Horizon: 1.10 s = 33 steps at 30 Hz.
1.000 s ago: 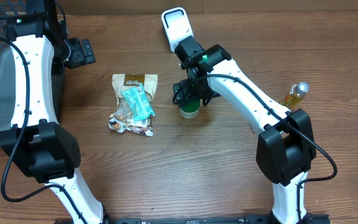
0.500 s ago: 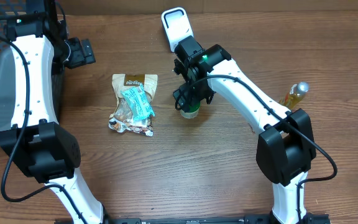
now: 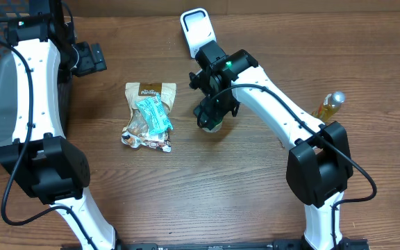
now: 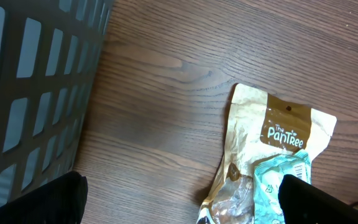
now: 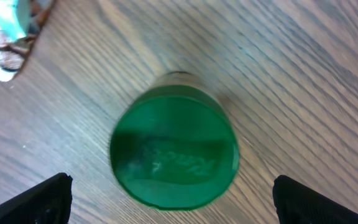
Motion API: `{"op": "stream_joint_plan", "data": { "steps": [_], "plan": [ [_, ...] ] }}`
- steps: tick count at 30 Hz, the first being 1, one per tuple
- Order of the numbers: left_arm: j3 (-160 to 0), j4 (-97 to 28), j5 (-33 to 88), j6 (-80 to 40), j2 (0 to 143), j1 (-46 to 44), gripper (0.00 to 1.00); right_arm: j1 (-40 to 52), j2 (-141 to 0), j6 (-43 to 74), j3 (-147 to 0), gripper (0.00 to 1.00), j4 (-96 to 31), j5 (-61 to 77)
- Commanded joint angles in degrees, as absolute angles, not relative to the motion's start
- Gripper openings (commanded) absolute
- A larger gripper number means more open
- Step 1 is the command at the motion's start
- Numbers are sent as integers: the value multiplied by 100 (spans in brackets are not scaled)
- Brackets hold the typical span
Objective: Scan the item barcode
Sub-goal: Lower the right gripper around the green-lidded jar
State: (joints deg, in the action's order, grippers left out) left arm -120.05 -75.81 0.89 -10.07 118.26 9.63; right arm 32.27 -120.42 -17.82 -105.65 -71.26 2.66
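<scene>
Wood-grain table (image 4: 166, 93), brown, occupying most of the frame. Dark grey plastic basket (image 4: 36, 81), lattice wall with rectangular openings, at upper left, standing on the table. Kraft-paper snack pouch (image 4: 248, 124), lying flat at lower right, well apart from the basket; brown header band printed "The PanTree", small hang hole above the lettering; brown contents visible at its lower edge. Teal packet (image 4: 281, 177), lying on the lower part of the pouch, cut off by the frame edge. Left gripper (image 4: 182, 202), two black fingertips (image 4: 42, 199) in the bottom corners, spread wide, holding nothing.
</scene>
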Motion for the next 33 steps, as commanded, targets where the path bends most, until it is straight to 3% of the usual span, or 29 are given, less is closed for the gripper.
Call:
{"op": "stream_joint_plan", "data": {
  "steps": [1,19,22,25,33],
  "plan": [
    [-12119,-7583,110,-897,11828,972,100,3251,-12057,-2150,-10722,100,-7107,519],
    [-12119,-7583,108,-897,11828,972,100,3282,-12057,-2128,-10064,95,-6233,263],
    [-12119,-7583,110,-897,11828,972,99,3282,-12057,-2126,-9966,88,-6119,261],
    [-12119,-7583,110,-897,11828,972,100,3282,-12057,-2104,-9957,67,-6123,263],
    [-12119,-7583,110,-897,11828,972,100,3282,-12057,-1959,-9957,61,-6156,257]
  ]
}}
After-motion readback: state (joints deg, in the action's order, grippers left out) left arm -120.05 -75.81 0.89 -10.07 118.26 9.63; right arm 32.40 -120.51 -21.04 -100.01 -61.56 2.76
